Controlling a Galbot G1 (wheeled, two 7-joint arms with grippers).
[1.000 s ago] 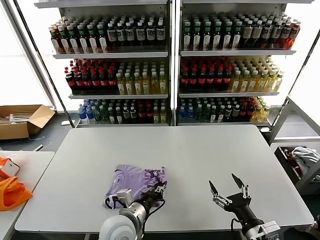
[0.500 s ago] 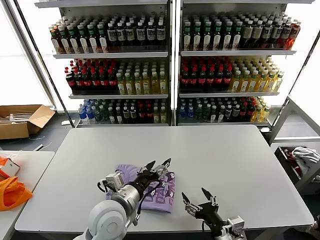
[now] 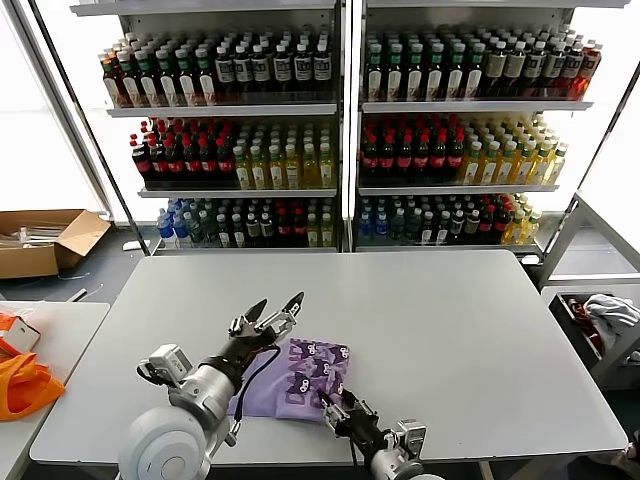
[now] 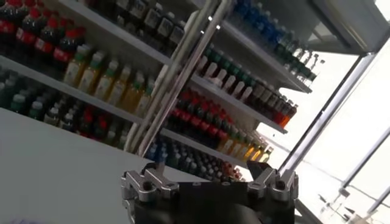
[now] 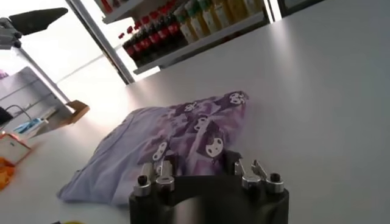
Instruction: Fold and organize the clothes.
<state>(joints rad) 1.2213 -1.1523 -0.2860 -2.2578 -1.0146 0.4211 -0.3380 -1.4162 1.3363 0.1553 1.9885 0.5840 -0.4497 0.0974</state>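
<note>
The lavender T-shirt [image 3: 290,378] lies folded on the grey table [image 3: 460,330] near its front edge, with the dark purple print facing up on its right half. My left gripper [image 3: 275,308] is open and empty, raised above the shirt's far left part and pointing at the shelves. My right gripper [image 3: 343,407] is low at the shirt's near right corner, open, with its fingers at the fabric edge. In the right wrist view the shirt [image 5: 177,143] lies just in front of the fingers. The left wrist view shows only shelves and table.
Shelves of bottles [image 3: 340,130] stand behind the table. A side table at the left holds a bright orange bag [image 3: 25,385]. A cardboard box [image 3: 45,240] sits on the floor at the far left. A white-grey cloth bundle [image 3: 610,310] lies in a bin at the right.
My left gripper has lifted off the shirt and moved left and up. My right gripper has moved left to the shirt's near right corner. The shirt now lies with the print on top.
</note>
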